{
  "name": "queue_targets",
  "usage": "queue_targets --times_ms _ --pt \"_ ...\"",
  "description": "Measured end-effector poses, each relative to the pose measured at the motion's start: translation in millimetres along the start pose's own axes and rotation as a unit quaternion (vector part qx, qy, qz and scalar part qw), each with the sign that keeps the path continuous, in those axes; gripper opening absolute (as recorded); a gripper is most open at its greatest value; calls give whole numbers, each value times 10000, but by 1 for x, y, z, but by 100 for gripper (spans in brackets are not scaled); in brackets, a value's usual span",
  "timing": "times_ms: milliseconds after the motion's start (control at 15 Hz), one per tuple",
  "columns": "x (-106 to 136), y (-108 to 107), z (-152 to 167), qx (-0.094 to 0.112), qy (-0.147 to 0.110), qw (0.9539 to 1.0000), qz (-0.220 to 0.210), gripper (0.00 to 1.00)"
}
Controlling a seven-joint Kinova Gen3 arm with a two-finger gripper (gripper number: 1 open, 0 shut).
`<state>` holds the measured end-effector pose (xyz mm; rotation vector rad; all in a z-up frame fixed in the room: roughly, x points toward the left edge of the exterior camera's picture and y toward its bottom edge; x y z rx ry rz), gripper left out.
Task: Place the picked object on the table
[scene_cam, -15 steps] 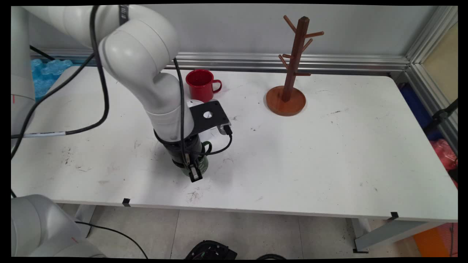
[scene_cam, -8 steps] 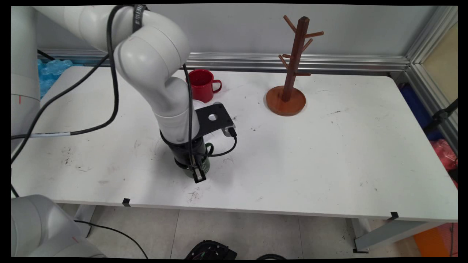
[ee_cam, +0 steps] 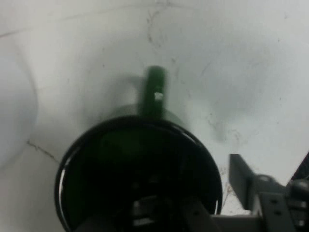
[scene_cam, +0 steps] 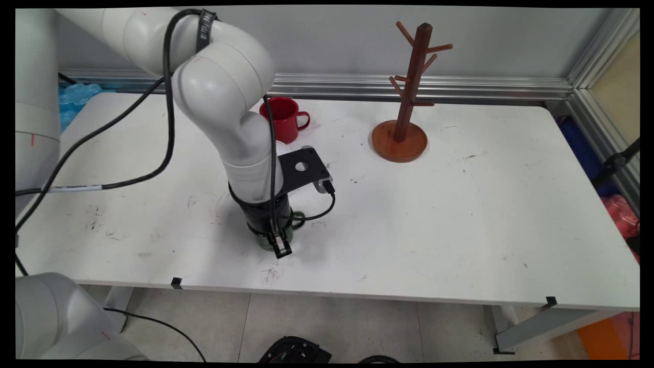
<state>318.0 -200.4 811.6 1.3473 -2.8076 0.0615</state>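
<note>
The gripper [scene_cam: 278, 245] is lowered over a green mug [ee_cam: 137, 169] on the white table [scene_cam: 460, 214], one finger inside the rim, one outside; the wall is not pinched. A loose hold could tip the mug. Farther back stand a red mug [scene_cam: 280, 118] and a wooden mug tree [scene_cam: 403, 128], well apart.

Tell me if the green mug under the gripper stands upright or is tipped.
Upright. The dark green mug shows its round rim and open mouth facing the hand camera, handle out sideways, base on the white table.
</note>
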Motion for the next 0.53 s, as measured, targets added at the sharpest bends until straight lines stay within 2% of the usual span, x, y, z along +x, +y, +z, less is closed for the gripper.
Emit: queue_targets --times_ms 533 --pt "5 0 -3 -32 124 9999 -38 100"
